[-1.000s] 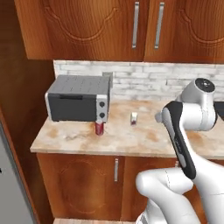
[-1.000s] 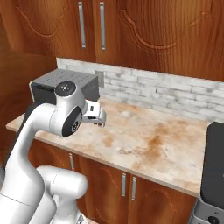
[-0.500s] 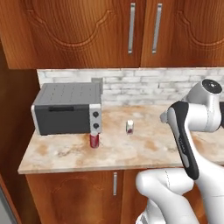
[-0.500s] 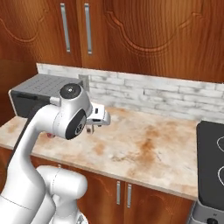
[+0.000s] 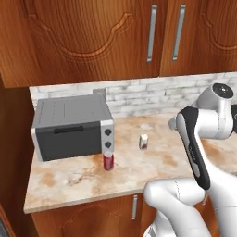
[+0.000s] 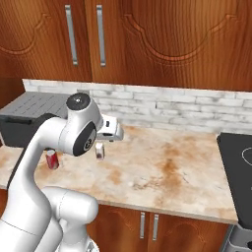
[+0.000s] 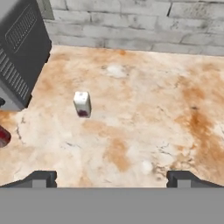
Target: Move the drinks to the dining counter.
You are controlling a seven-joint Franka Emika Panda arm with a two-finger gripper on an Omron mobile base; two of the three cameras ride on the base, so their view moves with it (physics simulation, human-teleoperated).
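A small red can (image 5: 108, 161) with a silver top stands on the marbled counter (image 5: 78, 180) in front of the toaster oven; it also shows in the right base view (image 6: 51, 159) and at the hand view's left edge (image 7: 3, 136). A tiny white carton (image 5: 144, 141) with a red mark stands upright to the can's right (image 6: 100, 151). My gripper (image 7: 111, 178) hovers above the counter, open and empty, with the carton (image 7: 82, 104) ahead and to the left of it. The dining counter is out of view.
A grey toaster oven (image 5: 71, 126) sits at the counter's left end against the white-tile backsplash (image 5: 152, 95). Wooden wall cabinets (image 5: 139, 37) hang above. A dark stovetop (image 6: 238, 167) borders the counter on the right.
The whole picture has shifted and grown: the base has driven closer to the counter. The arm keeps its pose and the gripper stays open. Can and carton stand where they were.
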